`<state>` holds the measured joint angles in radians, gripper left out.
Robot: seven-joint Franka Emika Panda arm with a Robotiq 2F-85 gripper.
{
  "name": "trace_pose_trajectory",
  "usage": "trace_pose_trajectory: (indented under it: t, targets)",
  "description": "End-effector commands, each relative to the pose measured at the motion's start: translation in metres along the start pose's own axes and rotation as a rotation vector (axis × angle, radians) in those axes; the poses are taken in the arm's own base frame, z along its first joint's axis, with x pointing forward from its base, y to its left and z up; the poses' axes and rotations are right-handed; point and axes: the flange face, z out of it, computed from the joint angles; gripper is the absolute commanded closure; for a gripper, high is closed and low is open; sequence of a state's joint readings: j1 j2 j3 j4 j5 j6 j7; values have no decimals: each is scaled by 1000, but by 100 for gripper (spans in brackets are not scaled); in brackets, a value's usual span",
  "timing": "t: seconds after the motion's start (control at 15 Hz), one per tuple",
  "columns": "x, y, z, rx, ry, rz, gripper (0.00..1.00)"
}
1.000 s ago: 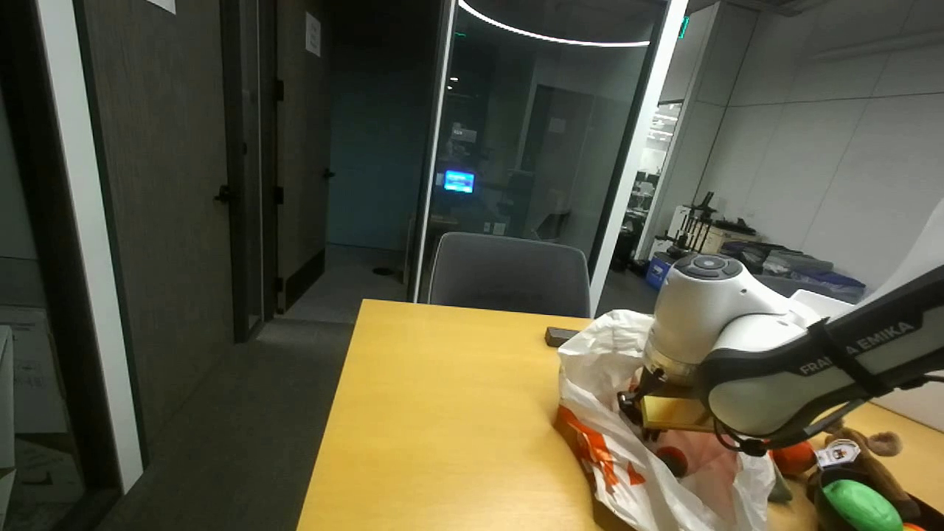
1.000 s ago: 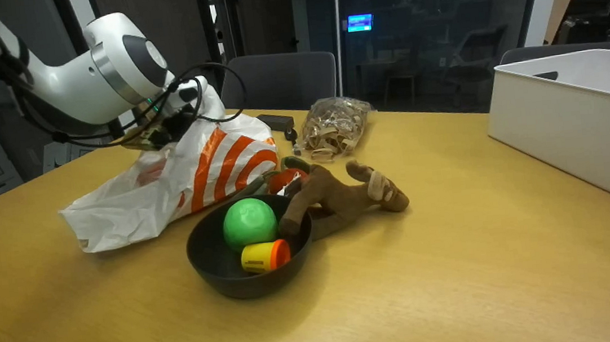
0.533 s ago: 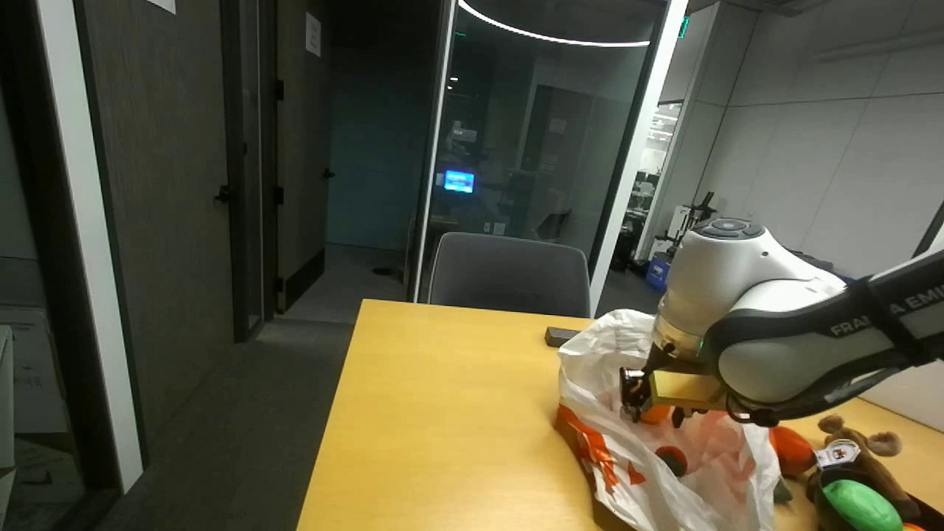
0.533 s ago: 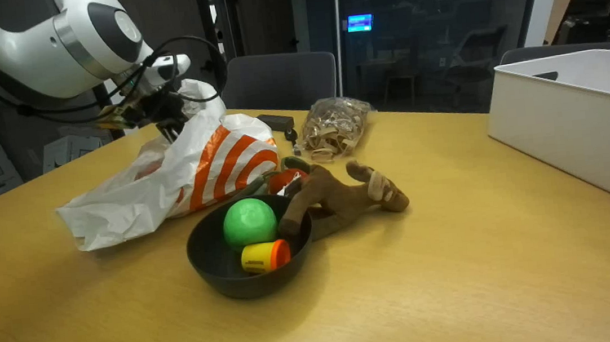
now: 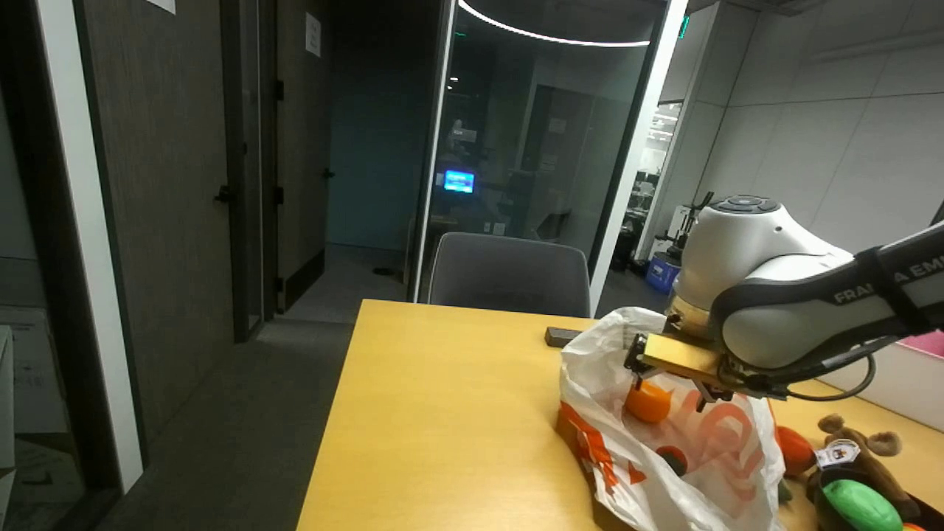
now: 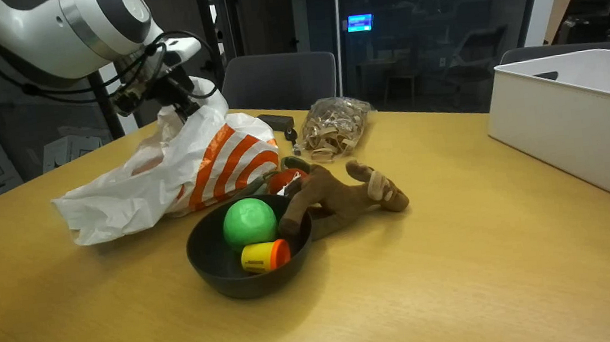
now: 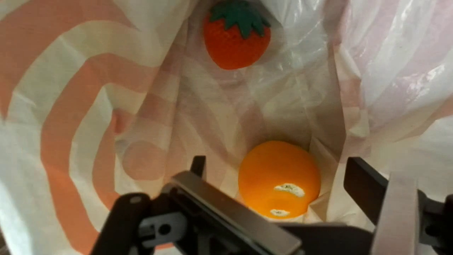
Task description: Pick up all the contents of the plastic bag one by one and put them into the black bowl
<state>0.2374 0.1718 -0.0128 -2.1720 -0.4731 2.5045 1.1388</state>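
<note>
The white plastic bag (image 6: 154,192) with orange stripes lies mouth open on the table in both exterior views. Inside it, in the wrist view, rest a round orange toy (image 7: 263,163) and, farther up the picture, a red strawberry (image 7: 237,49) with green leaves. My gripper (image 7: 280,170) is open above the orange toy, its fingers apart on either side and not touching it. In an exterior view the gripper (image 5: 671,394) hangs at the bag's mouth. The black bowl (image 6: 249,286) holds a green ball (image 6: 249,221) and a yellow tub (image 6: 260,258) with an orange lid.
A brown plush toy (image 6: 341,195) leans over the bowl's rim, beside a red item (image 6: 283,180) outside the bag. Behind are a dark block (image 6: 276,122) and a clear bag of tan pieces (image 6: 337,125). A white bin (image 6: 572,120) stands off to the side.
The arm has lifted from deep in the bag to its mouth. The gripper's fingers now show spread apart, and the orange toy has come into view beneath. The bag's loose edge has shifted slightly.
</note>
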Motion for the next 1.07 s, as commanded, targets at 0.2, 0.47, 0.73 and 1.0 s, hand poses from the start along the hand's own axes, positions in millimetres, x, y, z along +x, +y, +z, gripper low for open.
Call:
trace_pose_trajectory:
  t: [0.2, 0.47, 0.73, 1.0]
  targets:
    - [17, -7, 10, -7, 10, 208, 0]
    - [20, -20, 14, -20, 92, 206, 0]
    - [26, -29, 31, -45, 145, 174, 0]
    - [37, -27, 57, -84, 179, 157, 0]
